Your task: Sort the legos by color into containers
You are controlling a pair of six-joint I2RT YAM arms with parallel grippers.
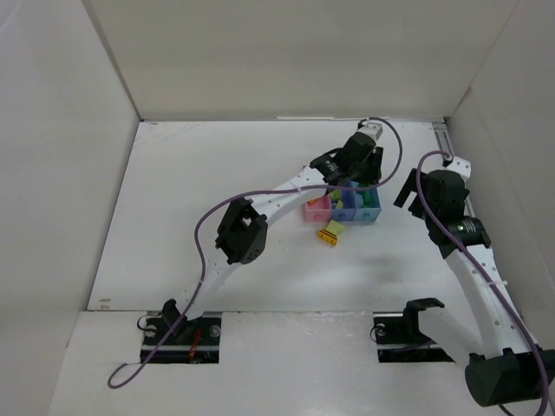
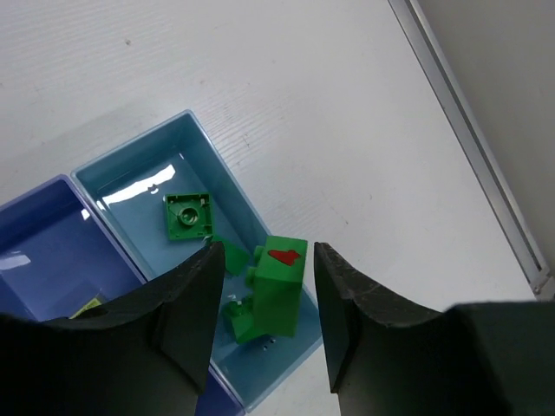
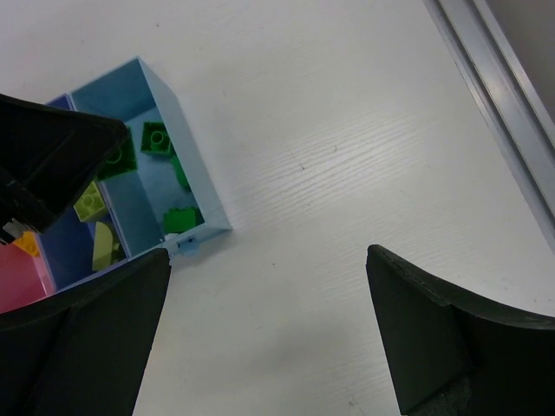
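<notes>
- The right gripper (image 3: 267,256) shows only the inner faces of its dark, matte fingers; the rest is cut off. They stand wide apart over bare table (image 1: 191,217), gripping nothing.
- In the top view the right arm's base is in view above the lower edge.
- Loose yellow and pale yellow-green legos (image 1: 331,232) lie on the table just on the near side of the bins (image 1: 342,210). I can make out two of them.
- The bins are three glossy plastic boxes joined in a row. The left arm covers their far rims from above.
- The pink bin (image 3: 17,282) is mostly out of frame, so its contents cannot be told.
- The blue-purple bin (image 2: 35,251) holds pale yellow-green bricks (image 3: 89,201), partly behind the left gripper's dark bulk.
- The left gripper (image 2: 267,256) hangs over the light blue bin (image 2: 143,204), fingers parted.
- A green brick (image 2: 279,286) with a red mark sits between those fingers, a thin gap showing on each side. I cannot tell whether it rests on the pieces below it.
- A square green plate (image 2: 188,215), underside up, lies flat on that bin's shiny floor; more green pieces are half hidden by the fingers.
- Beyond, a grey metal rail (image 3: 494,95) edges the white, faintly grained table.
</notes>
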